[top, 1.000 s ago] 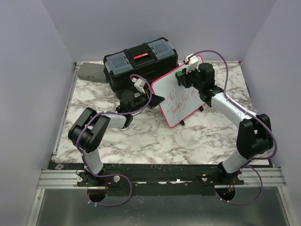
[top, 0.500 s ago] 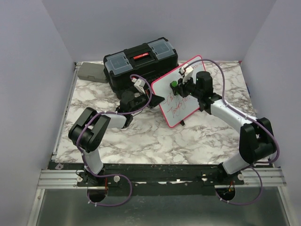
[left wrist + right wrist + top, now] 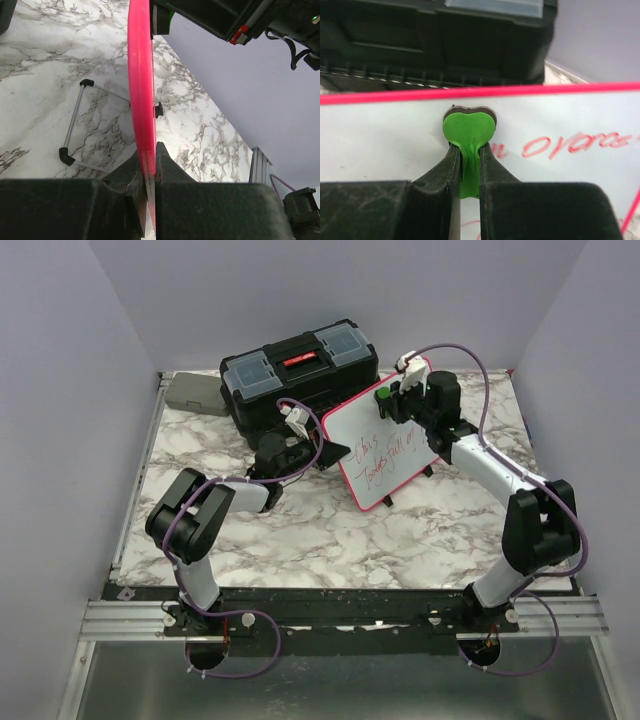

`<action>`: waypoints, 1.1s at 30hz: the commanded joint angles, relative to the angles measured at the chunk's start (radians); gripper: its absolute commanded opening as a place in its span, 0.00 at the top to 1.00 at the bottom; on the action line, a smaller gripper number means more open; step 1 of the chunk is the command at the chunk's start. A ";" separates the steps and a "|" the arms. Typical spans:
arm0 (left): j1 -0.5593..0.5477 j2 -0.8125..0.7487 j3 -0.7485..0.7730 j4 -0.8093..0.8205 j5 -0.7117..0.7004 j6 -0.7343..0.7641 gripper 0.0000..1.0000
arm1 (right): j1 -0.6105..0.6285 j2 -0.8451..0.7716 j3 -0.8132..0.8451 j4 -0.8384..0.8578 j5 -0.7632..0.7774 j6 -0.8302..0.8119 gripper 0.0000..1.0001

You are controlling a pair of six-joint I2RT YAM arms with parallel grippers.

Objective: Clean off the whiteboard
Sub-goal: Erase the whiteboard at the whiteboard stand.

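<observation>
The whiteboard (image 3: 372,468), white with a pink frame and red handwriting, stands tilted on the marble table in front of the toolbox. My left gripper (image 3: 326,452) is shut on its left edge; in the left wrist view the pink frame (image 3: 140,75) runs edge-on between the fingers of that gripper (image 3: 149,165). My right gripper (image 3: 386,402) is shut on a green eraser (image 3: 469,127), with the eraser's pad pressed flat on the board (image 3: 380,140) near its top edge. Red writing (image 3: 580,145) lies just to the right of the eraser.
A black toolbox (image 3: 298,375) with a red latch stands right behind the board and fills the top of the right wrist view (image 3: 435,40). A grey case (image 3: 195,395) lies at the back left. The board's wire stand (image 3: 75,120) rests on the marble.
My right gripper slid the eraser down and left over the board, then back up to the top edge. The left gripper and the board have stayed put.
</observation>
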 commanded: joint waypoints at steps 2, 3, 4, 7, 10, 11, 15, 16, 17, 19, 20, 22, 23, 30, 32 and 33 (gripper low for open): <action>-0.022 0.021 0.015 -0.002 0.090 0.040 1.00 | -0.029 0.007 -0.094 -0.036 -0.001 -0.054 0.99; -0.022 0.023 0.017 -0.001 0.090 0.040 1.00 | -0.027 -0.001 -0.116 -0.034 -0.038 -0.054 0.99; -0.022 0.026 0.019 0.000 0.090 0.038 1.00 | -0.019 -0.009 -0.139 -0.033 -0.074 -0.053 0.99; -0.021 0.032 0.025 0.000 0.090 0.038 1.00 | 0.038 -0.035 -0.185 -0.009 -0.087 -0.074 0.99; -0.022 0.030 0.021 -0.004 0.088 0.038 1.00 | 0.047 -0.047 -0.155 -0.003 -0.114 -0.033 0.99; -0.021 0.031 0.020 -0.005 0.088 0.039 1.00 | 0.048 -0.048 -0.135 -0.004 -0.113 -0.023 0.99; -0.022 0.031 0.017 -0.008 0.087 0.040 1.00 | 0.046 -0.033 -0.047 -0.003 -0.012 0.009 0.99; -0.022 0.031 0.017 -0.009 0.087 0.040 1.00 | 0.042 -0.020 -0.020 -0.009 0.028 0.007 0.99; -0.022 0.031 0.017 -0.008 0.086 0.040 1.00 | 0.036 -0.009 -0.003 -0.012 0.050 0.005 0.99; -0.023 0.031 0.017 -0.007 0.086 0.039 1.00 | 0.013 0.013 0.018 -0.014 0.068 0.017 0.99; -0.023 0.030 0.016 -0.008 0.087 0.038 1.00 | 0.005 0.018 0.023 -0.015 0.077 0.021 0.99; -0.023 0.027 0.013 -0.007 0.087 0.041 1.00 | -0.013 0.029 0.018 -0.015 0.092 0.022 0.99; -0.022 0.025 0.012 -0.009 0.088 0.043 1.00 | -0.022 0.033 0.013 -0.015 0.099 0.021 0.99; -0.022 0.029 0.015 -0.006 0.089 0.043 1.00 | -0.055 0.033 -0.065 -0.046 0.086 -0.019 0.99; -0.022 0.033 0.018 -0.002 0.089 0.041 1.00 | -0.055 0.019 -0.096 -0.056 0.007 -0.043 0.99; -0.023 0.034 0.019 -0.001 0.090 0.041 1.00 | -0.053 0.013 -0.108 -0.061 -0.046 -0.051 0.99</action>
